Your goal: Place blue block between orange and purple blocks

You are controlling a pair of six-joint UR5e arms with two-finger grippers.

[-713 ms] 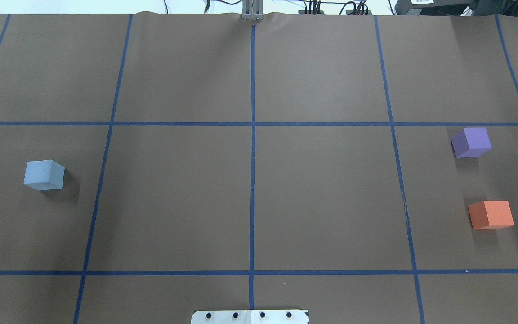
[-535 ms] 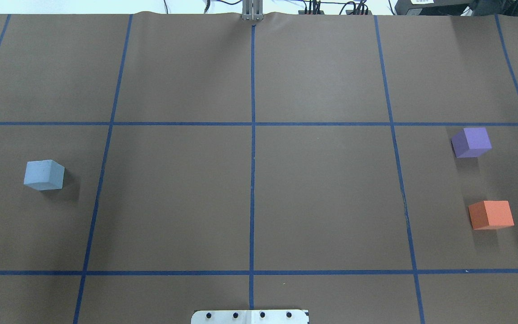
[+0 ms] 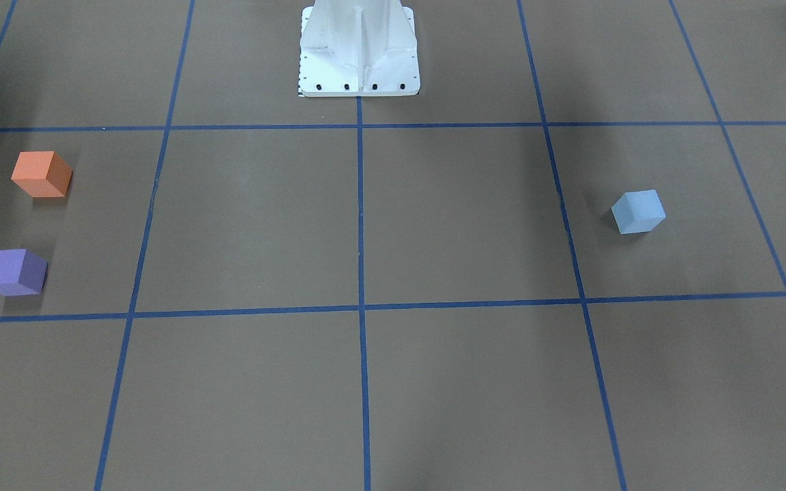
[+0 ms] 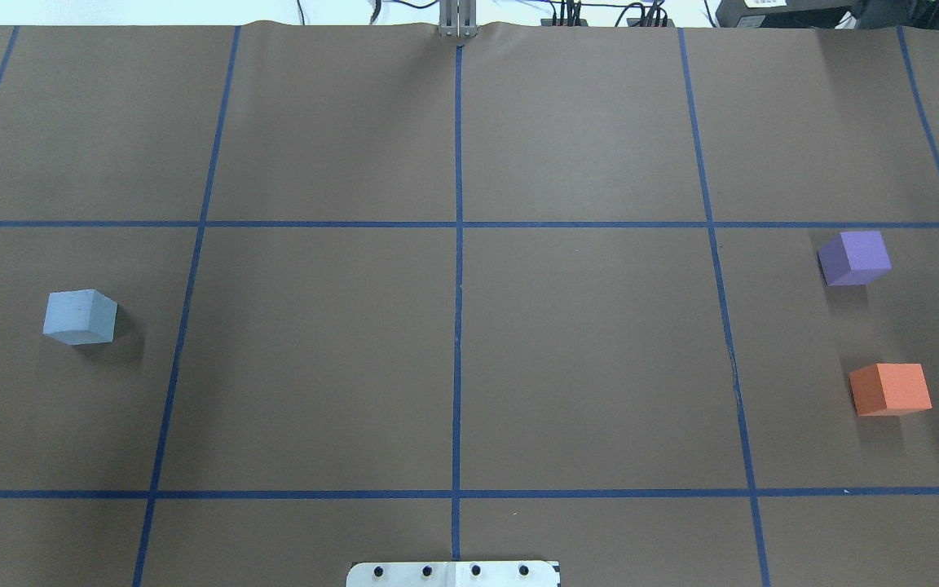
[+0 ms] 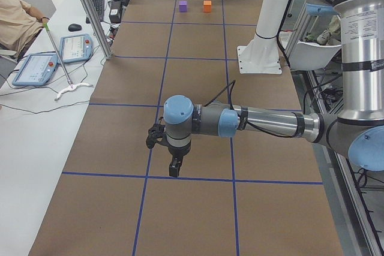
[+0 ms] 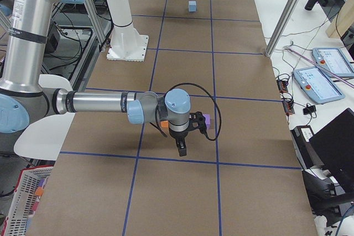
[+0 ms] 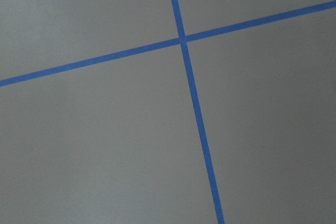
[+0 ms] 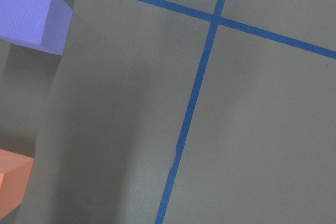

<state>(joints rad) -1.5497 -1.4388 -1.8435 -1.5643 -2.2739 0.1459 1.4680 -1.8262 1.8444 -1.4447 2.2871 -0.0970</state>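
The light blue block sits alone on the table's left side, also in the front-facing view and far off in the right side view. The purple block and the orange block sit on the right side with a gap between them; the right wrist view shows the purple block and the orange block at its left edge. My left gripper and right gripper show only in the side views, pointing down above the table; I cannot tell whether they are open or shut.
The brown table cover carries a grid of blue tape lines. The robot's white base stands at the table's near edge. An operator, tablets and cables lie on the side bench.
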